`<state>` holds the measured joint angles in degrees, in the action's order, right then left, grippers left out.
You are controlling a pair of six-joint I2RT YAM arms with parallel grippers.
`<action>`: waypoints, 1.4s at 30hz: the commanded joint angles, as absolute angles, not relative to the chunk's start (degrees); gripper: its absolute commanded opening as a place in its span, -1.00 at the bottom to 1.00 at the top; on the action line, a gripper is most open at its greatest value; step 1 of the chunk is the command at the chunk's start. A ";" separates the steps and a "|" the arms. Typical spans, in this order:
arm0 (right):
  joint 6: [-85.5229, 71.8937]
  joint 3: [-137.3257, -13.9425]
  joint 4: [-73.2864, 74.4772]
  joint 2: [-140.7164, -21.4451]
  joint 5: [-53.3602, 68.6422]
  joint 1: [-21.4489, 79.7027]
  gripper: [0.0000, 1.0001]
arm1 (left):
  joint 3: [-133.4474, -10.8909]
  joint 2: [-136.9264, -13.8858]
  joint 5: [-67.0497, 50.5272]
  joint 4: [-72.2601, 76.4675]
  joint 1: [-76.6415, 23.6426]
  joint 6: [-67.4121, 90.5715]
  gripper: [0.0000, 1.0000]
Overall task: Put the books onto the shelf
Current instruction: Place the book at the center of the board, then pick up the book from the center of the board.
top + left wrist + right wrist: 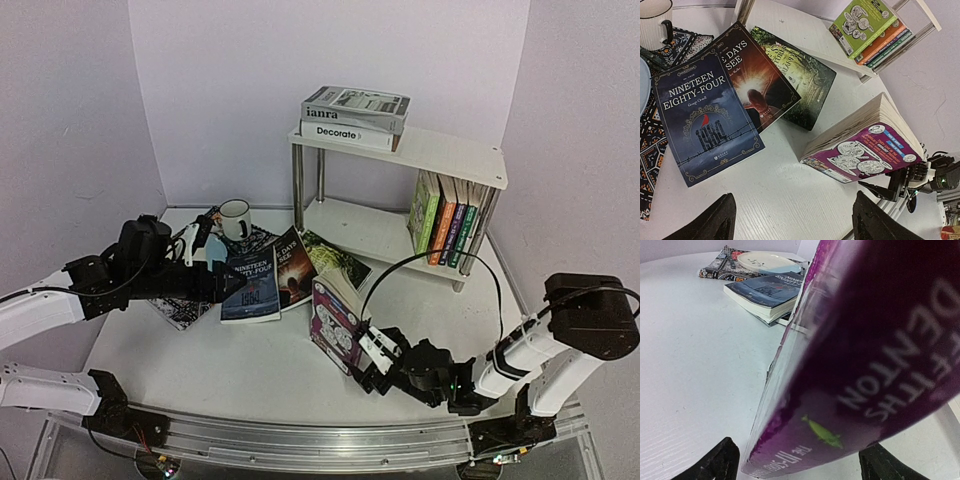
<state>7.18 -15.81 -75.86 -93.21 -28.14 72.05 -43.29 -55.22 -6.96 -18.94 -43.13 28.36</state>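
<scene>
The shelf (455,160) stands at the back right of the worktop (230,380). A stack (355,115) of two books lies flat on its top board. A row (445,225) of books stands upright at the right end of its lower board, and the rest of that board is bare.

The purple book (333,325) is the thickest loose one. It sits in front of the shelf and well apart from it, tipped up on one edge. It looks like a fat paperback, fairly light, and probably stiff enough if pinched across its thickness. The glossy cover is likely slippery, and the pages fan loose along the upper edge. I judge the best hold is near the spine, where it cannot splay. Cartoon panels fill the cover, and white lettering runs along the spine.

Three dark novels (290,272) lie flat and overlapped in front of the shelf's left legs. They are thinner and probably floppier. Lying flat they offer no free edge, so they would likely need sliding or tipping first.

The right tool (368,352) stands wide, with its fingers (722,462) on either side of the purple book's spine end. I cannot tell whether they press it. The left tool (228,284) hangs spread beside the novels, on their side away from the shelf, with nothing between its fingers.
</scene>
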 commanded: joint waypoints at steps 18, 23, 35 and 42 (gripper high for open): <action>4.92 -16.97 -98.94 -87.49 -35.41 74.57 0.83 | -43.65 -54.91 -7.72 -16.35 -43.15 27.99 0.63; 5.66 -17.56 -101.78 -87.80 -34.26 74.97 0.83 | -43.50 -54.41 -7.65 -16.33 -43.16 28.02 0.63; 6.66 -17.03 -102.92 -87.75 -37.65 75.27 0.81 | -43.46 -54.42 -7.69 -16.32 -43.15 28.13 0.63; 7.74 -21.27 -103.01 -90.30 -41.87 75.23 0.62 | -43.78 -54.54 -8.10 -16.37 -43.15 28.17 0.63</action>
<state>7.06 -17.59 -75.56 -89.39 -36.91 74.94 -43.29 -55.13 -7.48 -18.94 -43.13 28.40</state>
